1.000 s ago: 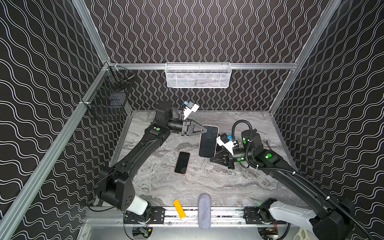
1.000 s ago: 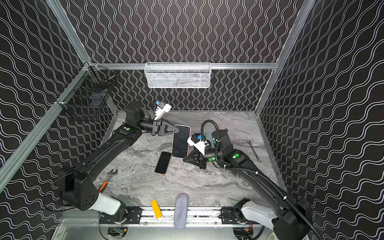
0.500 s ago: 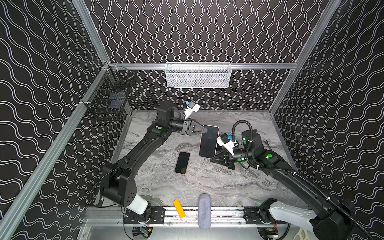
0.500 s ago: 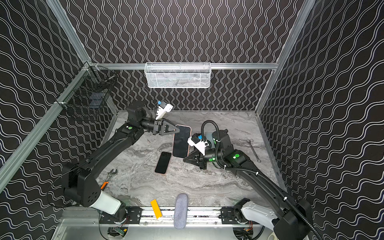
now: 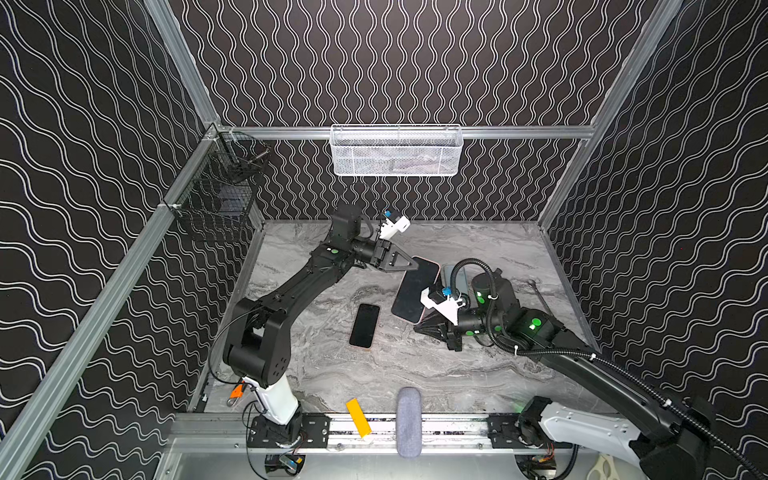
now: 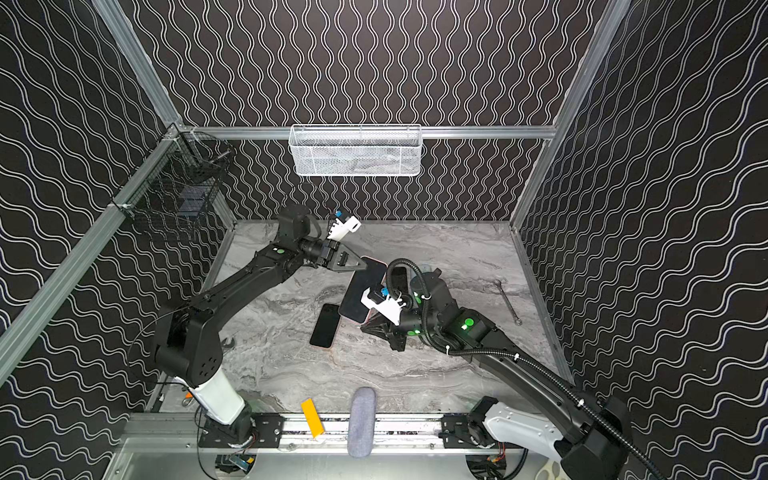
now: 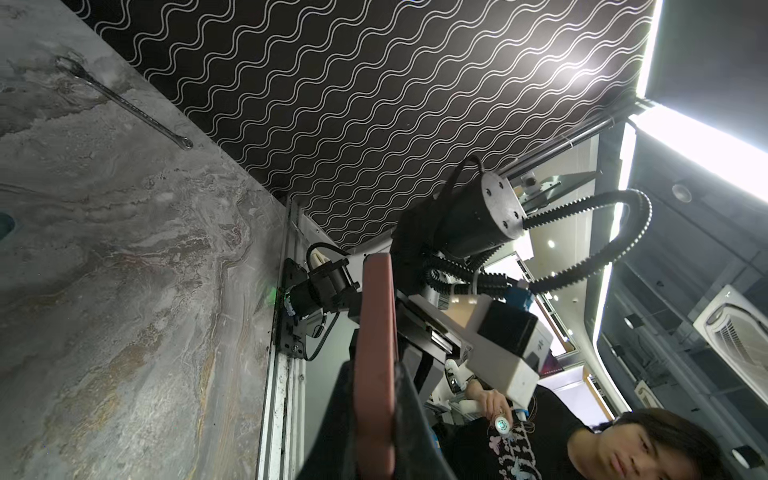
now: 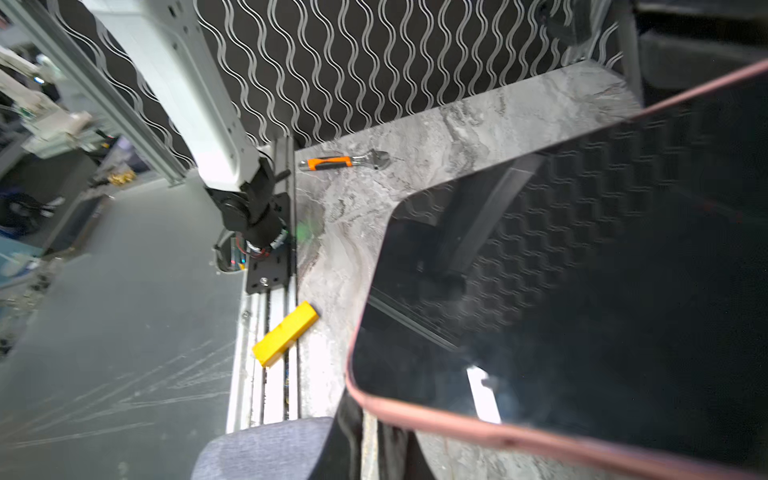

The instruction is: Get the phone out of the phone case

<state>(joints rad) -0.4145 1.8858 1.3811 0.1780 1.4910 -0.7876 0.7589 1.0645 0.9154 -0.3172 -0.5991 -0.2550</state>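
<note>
A phone with a dark screen (image 5: 415, 291) (image 6: 360, 286) sits in a pink phone case and hangs tilted above the marble table. My left gripper (image 5: 411, 264) (image 6: 360, 262) is shut on the far end; in the left wrist view the pink case edge (image 7: 376, 332) runs between its fingers (image 7: 336, 415). My right gripper (image 5: 417, 327) (image 6: 363, 328) is shut at the near end. In the right wrist view the pink rim (image 8: 457, 424) crosses over its fingertips (image 8: 353, 436), so I cannot tell if they pinch it. The screen (image 8: 582, 270) fills the right half of that view.
A small black phone (image 5: 365, 325) lies flat left of the right gripper. A grey-blue slab (image 5: 451, 276) lies behind the right arm. A steel wrench (image 6: 507, 301) lies at the right wall, an orange-handled wrench (image 8: 340, 161) front left. A yellow block (image 5: 358, 417) and grey pad (image 5: 409, 422) sit on the front rail.
The left arm's elbow has shifted slightly. The phone and both grippers have turned and sunk a little.
</note>
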